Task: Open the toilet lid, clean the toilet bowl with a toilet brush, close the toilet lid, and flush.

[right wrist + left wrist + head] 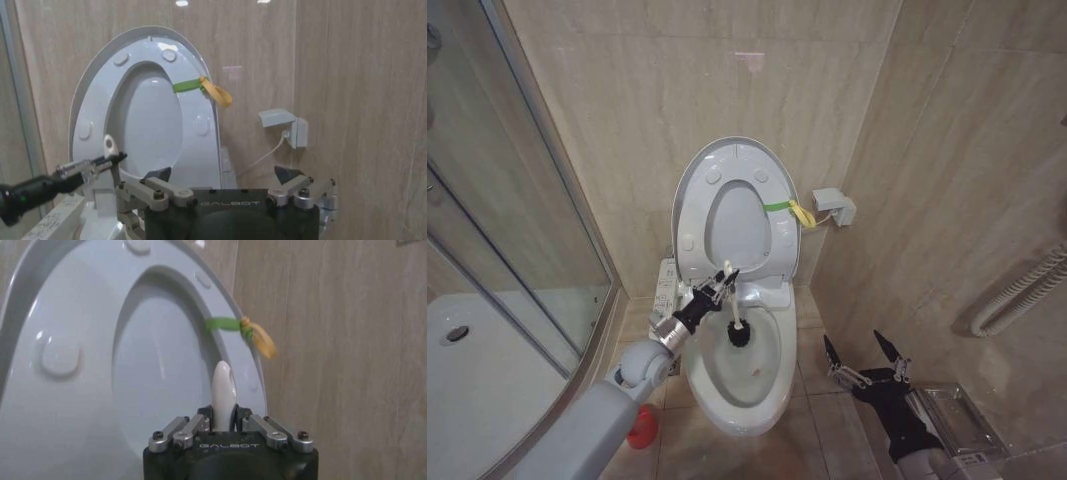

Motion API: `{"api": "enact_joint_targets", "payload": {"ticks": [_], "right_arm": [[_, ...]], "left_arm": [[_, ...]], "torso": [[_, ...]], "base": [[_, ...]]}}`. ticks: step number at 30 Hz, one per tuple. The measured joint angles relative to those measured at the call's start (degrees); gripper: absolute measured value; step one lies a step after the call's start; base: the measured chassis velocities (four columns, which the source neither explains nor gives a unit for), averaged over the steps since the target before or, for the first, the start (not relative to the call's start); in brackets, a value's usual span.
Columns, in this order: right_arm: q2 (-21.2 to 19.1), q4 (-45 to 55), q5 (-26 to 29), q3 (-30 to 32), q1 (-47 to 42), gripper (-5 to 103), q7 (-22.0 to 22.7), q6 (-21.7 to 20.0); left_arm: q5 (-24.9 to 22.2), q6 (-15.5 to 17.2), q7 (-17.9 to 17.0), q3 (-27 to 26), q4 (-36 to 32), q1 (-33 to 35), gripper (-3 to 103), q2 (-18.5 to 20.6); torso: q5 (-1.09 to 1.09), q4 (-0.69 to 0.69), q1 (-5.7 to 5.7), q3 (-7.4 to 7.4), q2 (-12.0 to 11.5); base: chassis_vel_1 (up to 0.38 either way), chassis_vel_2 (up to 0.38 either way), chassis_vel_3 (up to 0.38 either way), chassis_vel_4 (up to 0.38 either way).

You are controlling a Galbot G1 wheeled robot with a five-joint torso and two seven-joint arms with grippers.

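1. Gripping the toilet brush (732,300) by its white handle: left claw (719,288), clamped tight, poised over the back-left rim of the toilet bowl (767,400).
2. Tilted handle, knob end poking past the claw toward the raised toilet lid (695,190); black bristle head down inside the bowl, at or close to the back wall.
3. Lid upright against the wall, yellow-green strap (789,208) at its side.
4. Judged mid-scrub: lid-opening done; closing and flushing not yet done.
5. Next called for: sweeping the bristles around the basin without loosening the grip.
6. Parked low beside the bowl: right claw (864,362), fingers spread, holding nothing.
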Motion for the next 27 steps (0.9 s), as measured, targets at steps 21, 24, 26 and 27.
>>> {"api": "enact_joint_targets", "payload": {"ticks": [21,24,26,27], "right_arm": [[0.0,0.0,0.0,0.0,0.0,100,0.0,0.0],[0.0,0.0,0.0,0.0,0.0,100,0.0,0.0],[0.0,0.0,0.0,0.0,0.0,100,0.0,0.0],[0.0,0.0,0.0,0.0,0.0,100,0.0,0.0]], "left_arm": [[3.2,-5.9,5.4,0.9,14.2,2.1,22,-4.6],[4.5,-6.8,6.0,0.7,15.6,2.5,22,-4.8],[5.5,-7.5,6.6,0.5,16.6,2.8,22,-5.0],[6.0,-7.9,6.9,0.4,17.2,2.9,22,-5.1]], "torso": [[0.0,0.0,-0.01,0.0,0.0],[0.0,0.0,-0.01,0.0,0.0],[0.0,0.0,-0.01,0.0,0.0],[0.0,0.0,-0.01,-0.01,0.0]], "base": [[0.0,0.0,0.0,0.0],[0.0,0.0,0.0,0.0],[0.0,0.0,0.0,0.0],[0.0,0.0,0.0,0.0]]}}
